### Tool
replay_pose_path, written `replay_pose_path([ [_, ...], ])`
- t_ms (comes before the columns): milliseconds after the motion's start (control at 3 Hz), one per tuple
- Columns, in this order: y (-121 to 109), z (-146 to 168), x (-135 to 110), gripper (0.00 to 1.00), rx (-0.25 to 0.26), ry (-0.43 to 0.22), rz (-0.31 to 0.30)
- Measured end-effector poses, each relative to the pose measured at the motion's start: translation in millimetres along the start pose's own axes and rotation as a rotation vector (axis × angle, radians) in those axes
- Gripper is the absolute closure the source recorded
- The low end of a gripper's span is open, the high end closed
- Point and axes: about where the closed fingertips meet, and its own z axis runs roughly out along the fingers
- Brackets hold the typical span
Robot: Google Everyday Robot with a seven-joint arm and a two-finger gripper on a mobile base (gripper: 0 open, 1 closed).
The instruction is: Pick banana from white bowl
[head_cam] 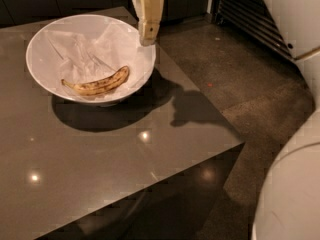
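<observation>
The banana (97, 83), yellow with brown speckles, lies curved in the front part of the white bowl (45, 39), which is lined with crumpled white paper. The bowl stands on the dark grey table (100, 169) at its far left. My gripper (149, 34), cream-coloured and pointing down, hangs at the top centre, over the bowl's right rim and up and to the right of the banana. It holds nothing.
The table's right edge runs diagonally to a front corner (242, 144). Beyond it is speckled dark floor (240, 74). A slatted dark panel (250, 19) stands at the back right. My white body (295, 184) fills the right edge of the view.
</observation>
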Motion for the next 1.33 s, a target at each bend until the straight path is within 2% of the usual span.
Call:
replay_pose_path([
  [333, 2, 15, 6, 0.0, -0.03, -0.017, 0.036],
  [667, 11, 51, 15, 0.0, -0.087, -0.049, 0.102],
  [1000, 9, 52, 15, 0.0, -0.083, -0.051, 0.1],
  [1333, 9, 68, 8, 0.0, -0.104, -0.085, 0.013],
])
